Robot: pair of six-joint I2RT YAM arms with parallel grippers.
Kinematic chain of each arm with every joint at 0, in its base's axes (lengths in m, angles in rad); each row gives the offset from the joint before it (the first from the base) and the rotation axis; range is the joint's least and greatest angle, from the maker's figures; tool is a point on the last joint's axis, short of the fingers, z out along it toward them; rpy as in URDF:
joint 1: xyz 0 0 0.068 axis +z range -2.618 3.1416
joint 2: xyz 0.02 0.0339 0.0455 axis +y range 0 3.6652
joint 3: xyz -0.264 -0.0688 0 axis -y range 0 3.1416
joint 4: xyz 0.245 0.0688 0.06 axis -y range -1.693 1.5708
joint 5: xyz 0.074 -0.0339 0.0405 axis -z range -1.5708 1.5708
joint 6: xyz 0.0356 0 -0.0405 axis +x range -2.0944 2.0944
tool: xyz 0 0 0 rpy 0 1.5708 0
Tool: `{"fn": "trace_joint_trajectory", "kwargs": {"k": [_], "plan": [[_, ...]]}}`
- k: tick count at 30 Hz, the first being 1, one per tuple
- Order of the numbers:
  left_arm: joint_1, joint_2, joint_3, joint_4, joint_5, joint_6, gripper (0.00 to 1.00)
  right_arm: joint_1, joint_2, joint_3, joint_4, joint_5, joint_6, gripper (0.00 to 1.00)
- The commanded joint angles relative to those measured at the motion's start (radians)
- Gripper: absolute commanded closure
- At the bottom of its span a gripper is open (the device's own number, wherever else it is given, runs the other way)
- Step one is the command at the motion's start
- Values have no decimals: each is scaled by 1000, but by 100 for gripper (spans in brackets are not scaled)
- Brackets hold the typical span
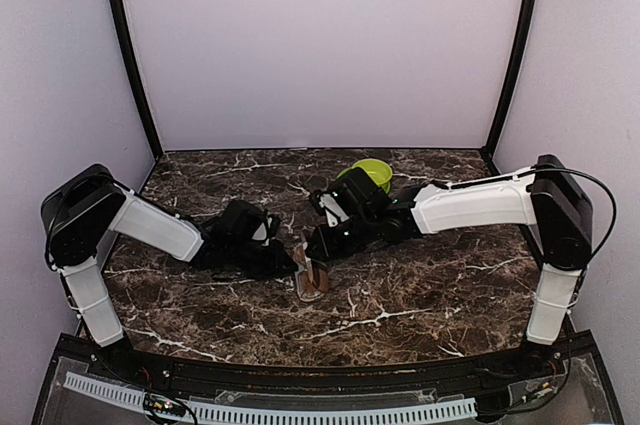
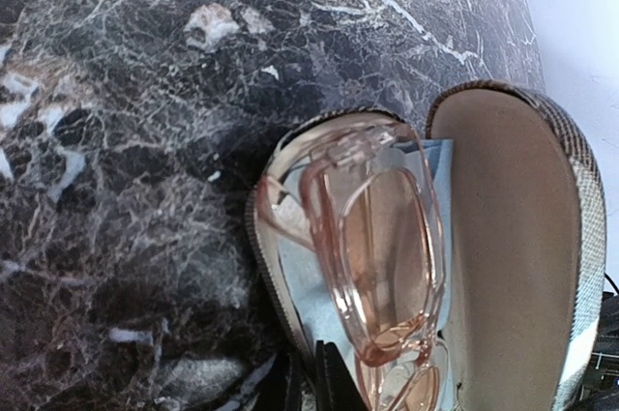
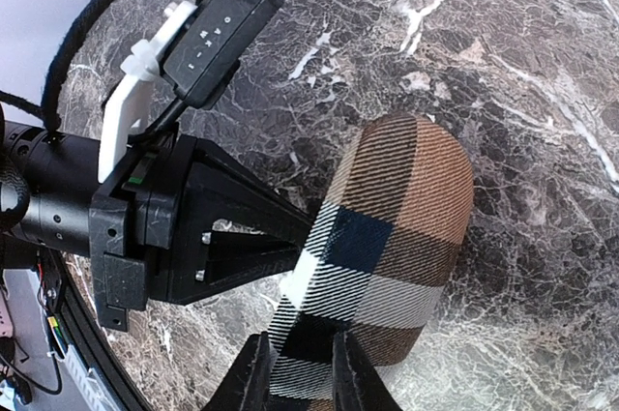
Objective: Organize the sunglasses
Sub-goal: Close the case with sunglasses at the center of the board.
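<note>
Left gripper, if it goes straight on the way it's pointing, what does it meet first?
Most likely the pink sunglasses lying in the open plaid case. The left gripper sits at the case's near rim, aimed along the frames. Depth is unclear, so it may be touching them.

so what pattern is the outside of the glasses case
Plaid in brown, tan, white and navy on the glasses case, clearest in the right wrist view.

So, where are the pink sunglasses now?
In the left wrist view, the pink sunglasses lie inside the open plaid case, on blue cloth, between the left gripper and right gripper.
</note>
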Motion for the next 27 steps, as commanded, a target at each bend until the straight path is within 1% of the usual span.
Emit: {"fn": "trace_joint_trajectory", "kwargs": {"k": [1,27], "plan": [[-12,-1,15,30,24,4,95,21,50,13,-12,-10,4,77],[-14,-45,-12,18,-2,12,95,23,104,-3,14,-33,11,78]]}}
